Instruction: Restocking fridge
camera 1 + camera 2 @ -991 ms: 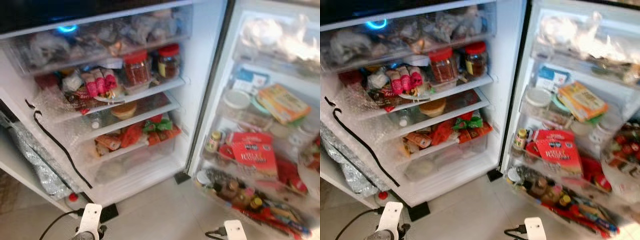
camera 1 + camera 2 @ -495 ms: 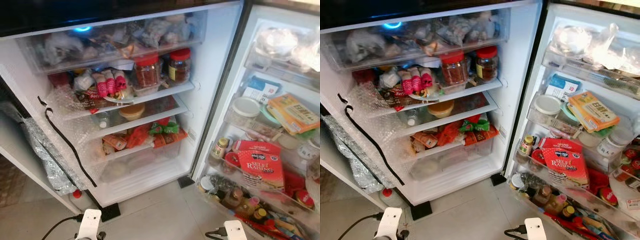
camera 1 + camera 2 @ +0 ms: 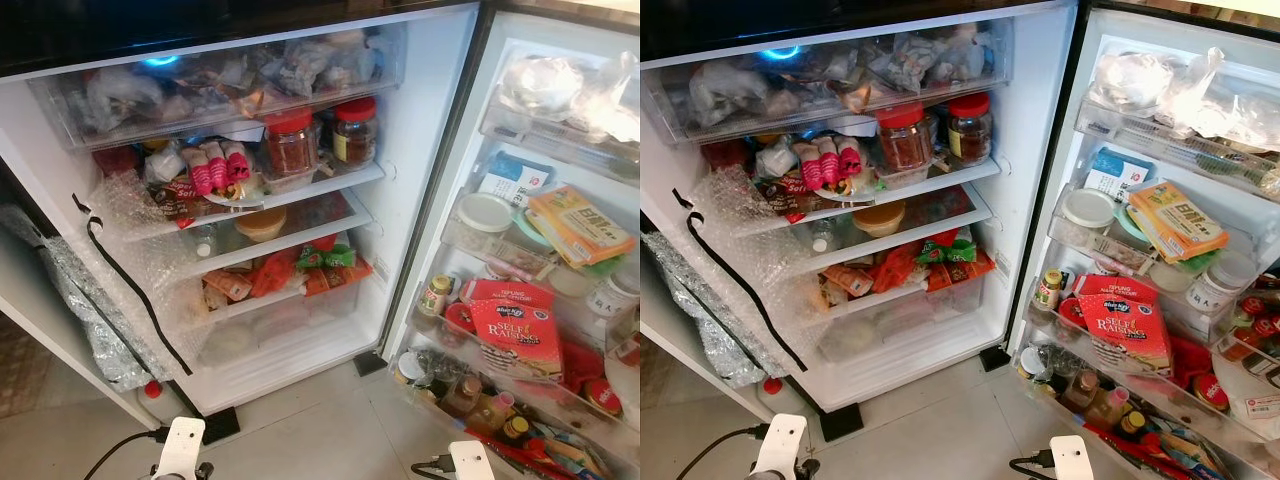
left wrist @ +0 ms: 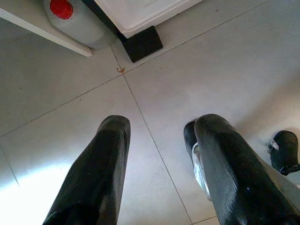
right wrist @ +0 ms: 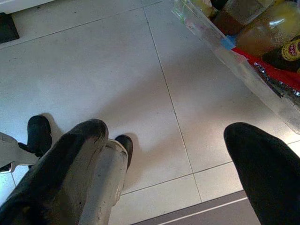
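Left gripper (image 4: 157,140) spread apart, empty, over floor tiles (image 4: 225,61); right gripper (image 5: 166,140) likewise parted and empty, hanging low. Open fridge (image 3: 420,130) across upper frame, red-lidded jars (image 3: 292,140) upper centre, door shelves (image 3: 1110,375) crammed at right.

Top drawer (image 3: 840,75) contents — blurred behind frosted plastic.
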### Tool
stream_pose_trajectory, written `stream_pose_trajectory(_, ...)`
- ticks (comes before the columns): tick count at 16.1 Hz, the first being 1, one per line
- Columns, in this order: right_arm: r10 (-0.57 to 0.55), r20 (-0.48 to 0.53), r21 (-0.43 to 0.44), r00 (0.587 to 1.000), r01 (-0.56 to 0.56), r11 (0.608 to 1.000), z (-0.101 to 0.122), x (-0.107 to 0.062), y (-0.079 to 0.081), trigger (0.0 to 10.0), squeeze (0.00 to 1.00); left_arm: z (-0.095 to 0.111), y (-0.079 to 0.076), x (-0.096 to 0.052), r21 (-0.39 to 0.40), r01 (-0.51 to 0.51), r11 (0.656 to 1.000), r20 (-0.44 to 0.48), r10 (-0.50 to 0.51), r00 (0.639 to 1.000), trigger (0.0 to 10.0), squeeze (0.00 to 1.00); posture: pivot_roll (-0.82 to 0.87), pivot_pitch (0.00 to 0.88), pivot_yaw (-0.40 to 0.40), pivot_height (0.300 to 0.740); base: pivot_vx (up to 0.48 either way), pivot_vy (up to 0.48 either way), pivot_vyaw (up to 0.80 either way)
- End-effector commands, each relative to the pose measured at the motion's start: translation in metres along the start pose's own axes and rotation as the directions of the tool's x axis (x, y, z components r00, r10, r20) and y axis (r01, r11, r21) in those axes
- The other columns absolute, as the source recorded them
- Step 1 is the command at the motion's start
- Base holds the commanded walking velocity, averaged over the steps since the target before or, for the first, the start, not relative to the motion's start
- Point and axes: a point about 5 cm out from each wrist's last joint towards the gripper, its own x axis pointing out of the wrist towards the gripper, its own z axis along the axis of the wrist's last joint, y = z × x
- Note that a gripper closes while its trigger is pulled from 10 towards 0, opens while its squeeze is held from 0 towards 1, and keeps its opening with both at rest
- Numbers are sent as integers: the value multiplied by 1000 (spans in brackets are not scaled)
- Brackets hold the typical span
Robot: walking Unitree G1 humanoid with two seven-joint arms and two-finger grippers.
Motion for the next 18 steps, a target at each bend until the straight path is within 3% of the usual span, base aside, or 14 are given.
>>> stream_pose_trajectory(1, -1, 1, 15, 1000, 1, 1000, 0, 0, 0, 10000, 0, -3, 1, 0, -2, 2, 1000, -17, -3, 1000, 10000, 0, -144, 0, 3, 740, 0, 0, 0)
stream_pose_trajectory(3, 0, 2, 13, 1000, 0, 1000, 0, 0, 0, 10000, 0, -3, 1, 0, -2, 3, 1000, -17, -3, 1000, 10000, 0, -143, 0, 2, 740, 0, 0, 0)
stream_pose_trajectory(10, -17, 7, 7, 1000, 17, 1000, 1, 0, -2, 10000, 0, -2, 1, 0, -2, 2, 1000, -16, -2, 1000, 10000, 0, -142, 0, -2, 740, 0, -365, 0)
stream_pose_trajectory(18, -17, 0, -9, 1000, 17, 1000, 1, 0, -3, 10000, 0, -2, 1, 0, -9, 0, 1000, -15, 0, 1000, 10000, 0, -139, 0, -8, 740, 0, 0, 0)
